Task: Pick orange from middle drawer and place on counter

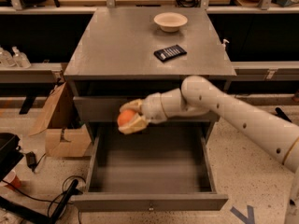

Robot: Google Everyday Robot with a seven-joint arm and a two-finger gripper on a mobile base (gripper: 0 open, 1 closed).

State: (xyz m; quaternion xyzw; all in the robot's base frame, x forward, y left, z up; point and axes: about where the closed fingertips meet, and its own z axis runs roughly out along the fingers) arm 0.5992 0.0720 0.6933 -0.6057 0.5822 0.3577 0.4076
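Note:
My gripper (129, 116) is shut on the orange (124, 117), a small round orange fruit. It holds the orange in the air above the left part of the open middle drawer (149, 171), in front of the slightly open top drawer. The white arm reaches in from the right. The drawer is pulled fully out and its grey bottom shows nothing in it. The counter (121, 45), the flat grey top of the cabinet, lies above and behind the gripper.
A cream bowl (170, 21) and a black flat device (170, 52) lie on the counter. A cardboard box (60, 125) stands on the floor left of the cabinet. Cables and dark gear lie at the lower left. Workbenches run along the back.

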